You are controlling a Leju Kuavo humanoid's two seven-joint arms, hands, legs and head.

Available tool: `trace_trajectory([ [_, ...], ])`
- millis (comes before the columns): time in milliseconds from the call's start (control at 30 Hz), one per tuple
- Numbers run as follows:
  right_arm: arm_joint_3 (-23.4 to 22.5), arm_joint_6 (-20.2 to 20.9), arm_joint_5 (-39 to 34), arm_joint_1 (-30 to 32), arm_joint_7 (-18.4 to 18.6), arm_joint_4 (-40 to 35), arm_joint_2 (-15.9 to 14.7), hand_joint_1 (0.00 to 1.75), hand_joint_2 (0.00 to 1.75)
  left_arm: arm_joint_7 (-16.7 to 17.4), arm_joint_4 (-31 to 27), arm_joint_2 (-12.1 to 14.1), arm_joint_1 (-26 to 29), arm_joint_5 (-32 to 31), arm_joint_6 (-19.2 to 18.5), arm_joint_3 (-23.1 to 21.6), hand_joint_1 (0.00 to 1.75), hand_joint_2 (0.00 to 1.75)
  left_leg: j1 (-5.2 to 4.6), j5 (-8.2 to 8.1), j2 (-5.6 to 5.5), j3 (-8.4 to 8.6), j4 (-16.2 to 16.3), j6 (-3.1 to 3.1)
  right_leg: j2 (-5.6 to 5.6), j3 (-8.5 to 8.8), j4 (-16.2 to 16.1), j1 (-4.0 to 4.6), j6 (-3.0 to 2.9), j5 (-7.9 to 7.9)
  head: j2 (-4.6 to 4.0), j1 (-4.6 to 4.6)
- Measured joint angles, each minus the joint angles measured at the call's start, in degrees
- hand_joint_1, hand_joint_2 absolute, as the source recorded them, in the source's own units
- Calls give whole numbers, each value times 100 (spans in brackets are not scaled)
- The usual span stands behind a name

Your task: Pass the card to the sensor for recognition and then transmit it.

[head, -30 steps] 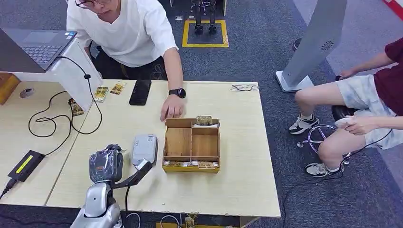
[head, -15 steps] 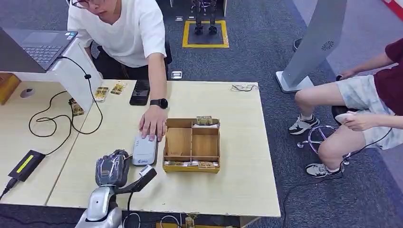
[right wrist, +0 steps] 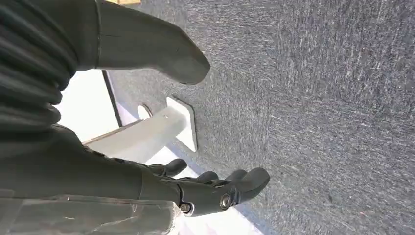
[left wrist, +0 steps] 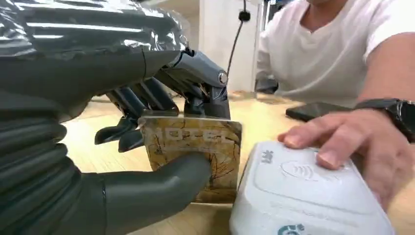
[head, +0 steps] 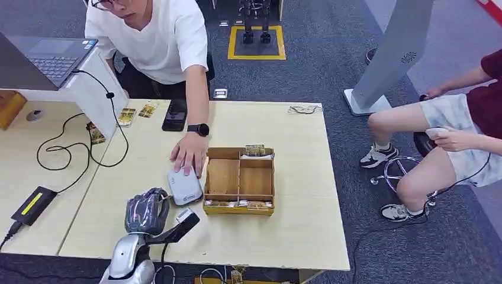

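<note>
My left hand [head: 148, 211] is over the table's front left part and pinches a brown patterned card [left wrist: 198, 152] between thumb and fingers. The card's edge stands right beside the grey-white card sensor [left wrist: 313, 193], which lies on the table just past my hand [left wrist: 122, 122]. A person's hand [head: 189, 157] rests on the far end of the sensor [head: 184, 186]. My right hand [right wrist: 195, 188] hangs over grey carpet with its fingers spread and nothing in them.
A wooden divided box [head: 239, 180] with several cards along its edges stands right of the sensor. A black phone [head: 174, 114], loose cards [head: 125, 116], cables and a laptop stand [head: 89, 89] lie at the back left. A second person [head: 462, 118] sits at the right.
The person's hand moved from the box to the sensor and turned it toward my hand. My left hand with the card has moved right, closer to the sensor.
</note>
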Motion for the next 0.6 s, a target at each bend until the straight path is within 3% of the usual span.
trace_trajectory([
  [200,-51,26,0,6,-26,-75,55,0,175,-293,-303,-70,168,433,-237,-272,175,175,0,0,1,0,0,0,1,-1,0,0,0,0,0,2],
  [600,-121,59,0,37,-50,-199,133,0,175,-399,-585,-177,328,660,-397,-608,175,175,0,0,2,-1,0,0,4,-4,0,0,0,0,0,2],
])
